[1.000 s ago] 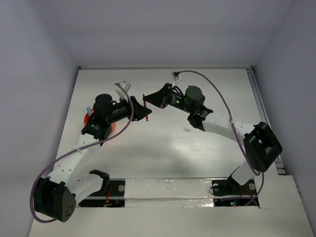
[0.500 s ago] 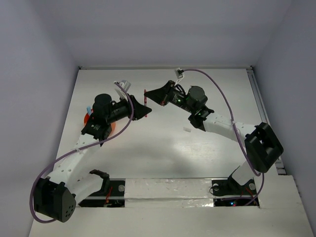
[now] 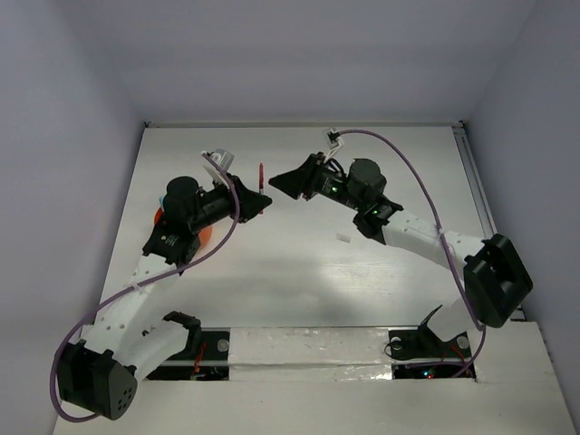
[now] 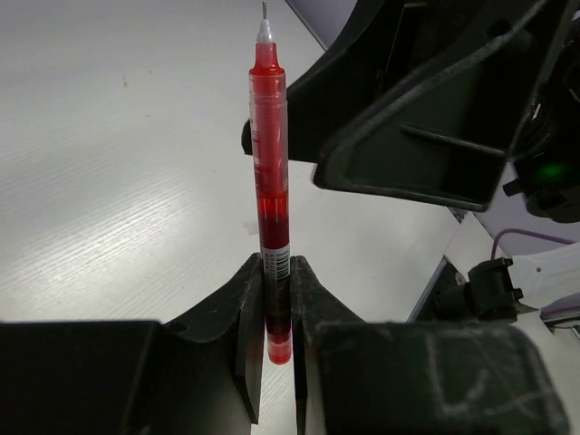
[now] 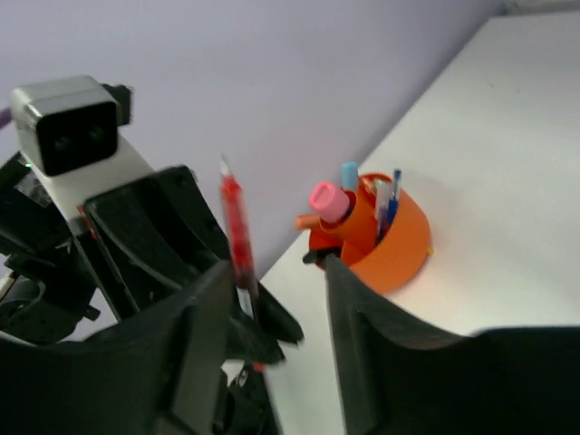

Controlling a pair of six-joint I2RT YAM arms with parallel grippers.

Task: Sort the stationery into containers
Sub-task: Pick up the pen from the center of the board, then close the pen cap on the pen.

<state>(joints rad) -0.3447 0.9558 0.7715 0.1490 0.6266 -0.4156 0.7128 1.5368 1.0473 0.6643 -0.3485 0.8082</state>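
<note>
My left gripper (image 3: 259, 201) is shut on a slim red pen (image 3: 262, 175) and holds it upright above the table. In the left wrist view the pen (image 4: 271, 172) stands clamped by its lower end between the fingers (image 4: 246, 313), tip pointing away. My right gripper (image 3: 279, 185) is open and empty just right of the pen. In the right wrist view the pen (image 5: 236, 234) shows beyond the spread right fingers (image 5: 198, 335). The orange-red pot (image 5: 397, 243) holds a pink-capped tube (image 5: 328, 201), blue pens (image 5: 388, 204) and a pale blue cap (image 5: 350, 174). The pot (image 3: 160, 217) is mostly hidden under my left arm.
A small white bit (image 3: 344, 238) lies on the white table (image 3: 299, 272) below the right forearm. Grey walls close the table at the back and both sides. The right gripper's black body (image 4: 426, 109) fills the upper right of the left wrist view.
The left gripper has shifted slightly left with the red pen. The right gripper has drawn back to the right, leaving a small gap to the pen.
</note>
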